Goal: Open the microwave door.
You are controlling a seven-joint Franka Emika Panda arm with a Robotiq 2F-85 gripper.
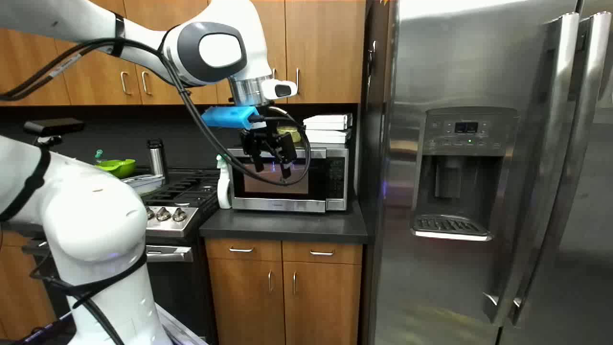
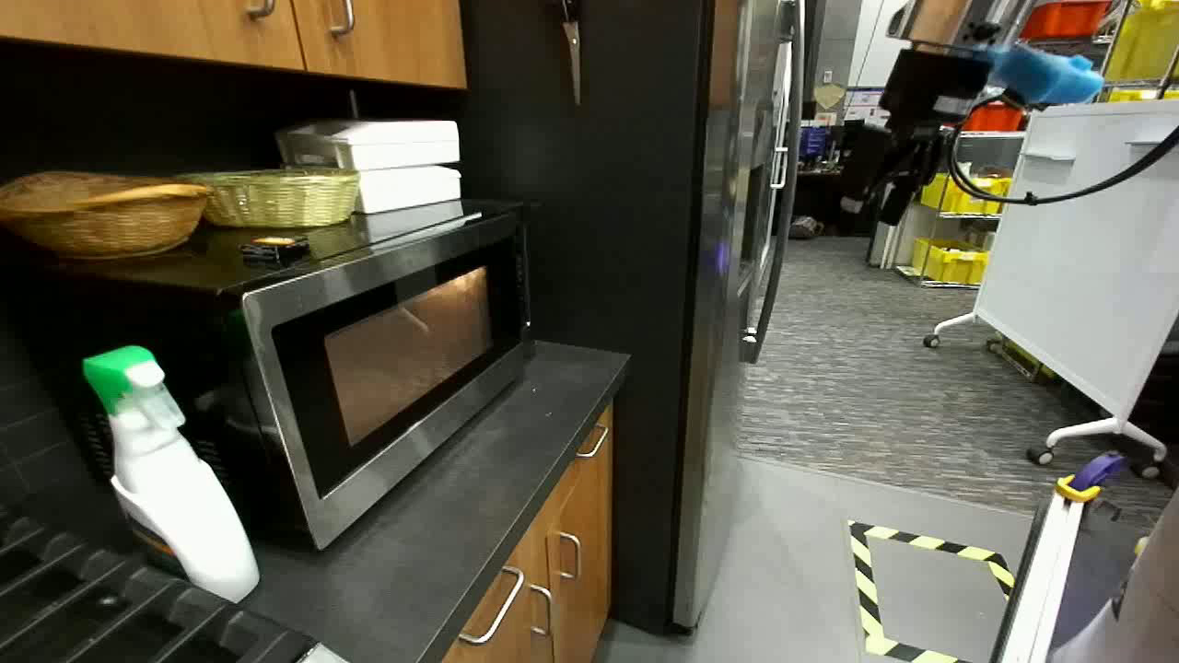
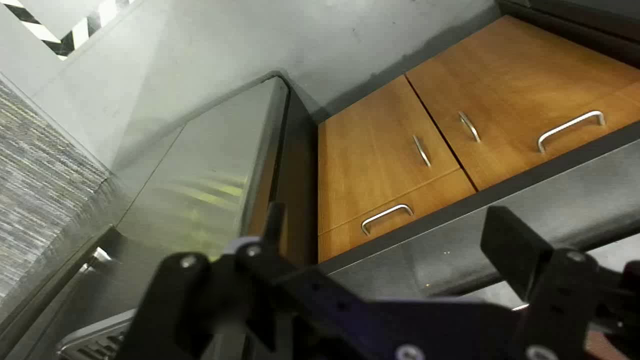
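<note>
The microwave door (image 1: 278,191) is shut, a dark glass window in a silver steel frame; it also shows in an exterior view (image 2: 405,359). A strip of its steel frame (image 3: 612,255) shows at the lower right of the wrist view, partly behind a finger. My gripper (image 1: 273,170) is black, points down and overlaps the upper door in that view. In an exterior view my gripper (image 2: 870,204) hangs well out from the door, not touching it. In the wrist view the fingers (image 3: 390,225) are wide apart with nothing between them.
A steel fridge (image 1: 402,268) stands right beside the microwave. A white spray bottle (image 2: 184,516) stands at the door's other side on the dark counter (image 2: 479,479). Baskets (image 2: 276,198) and white boxes (image 2: 405,166) sit on top. Cables loop near my gripper. A stove (image 1: 191,187) adjoins the counter.
</note>
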